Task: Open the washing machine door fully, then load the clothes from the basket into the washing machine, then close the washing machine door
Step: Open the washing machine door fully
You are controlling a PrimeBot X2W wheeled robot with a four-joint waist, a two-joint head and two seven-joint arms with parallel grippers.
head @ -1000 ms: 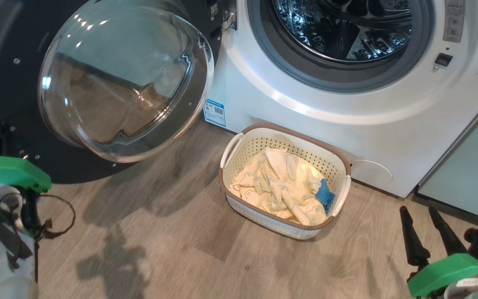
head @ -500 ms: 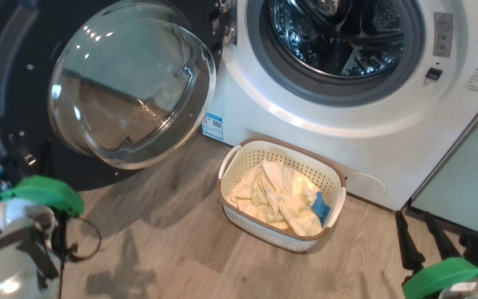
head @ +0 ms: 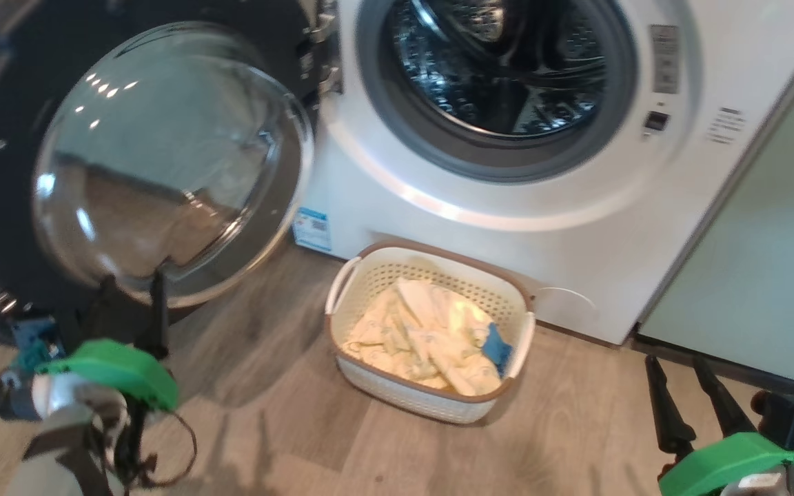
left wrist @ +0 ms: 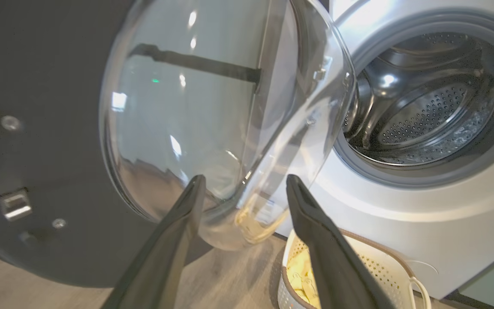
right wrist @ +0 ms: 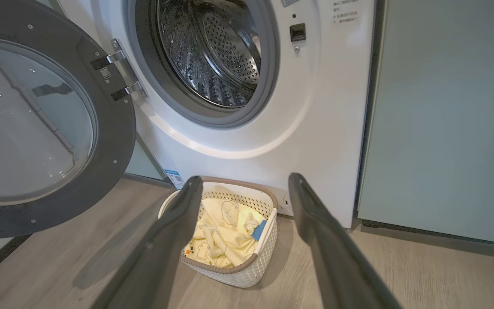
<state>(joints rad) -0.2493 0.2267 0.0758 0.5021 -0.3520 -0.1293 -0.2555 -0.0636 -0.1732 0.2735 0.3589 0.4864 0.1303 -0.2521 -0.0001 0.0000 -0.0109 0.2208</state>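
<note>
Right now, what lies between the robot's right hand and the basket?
Only bare wooden floor separates the right hand from the basket, as the head view shows. The right wrist view agrees.

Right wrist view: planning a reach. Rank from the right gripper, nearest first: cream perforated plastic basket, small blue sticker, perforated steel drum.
1. Cream basket, on floor ahead.
2. Blue sticker, low on washer front.
3. Steel drum, recessed, higher up.
</note>
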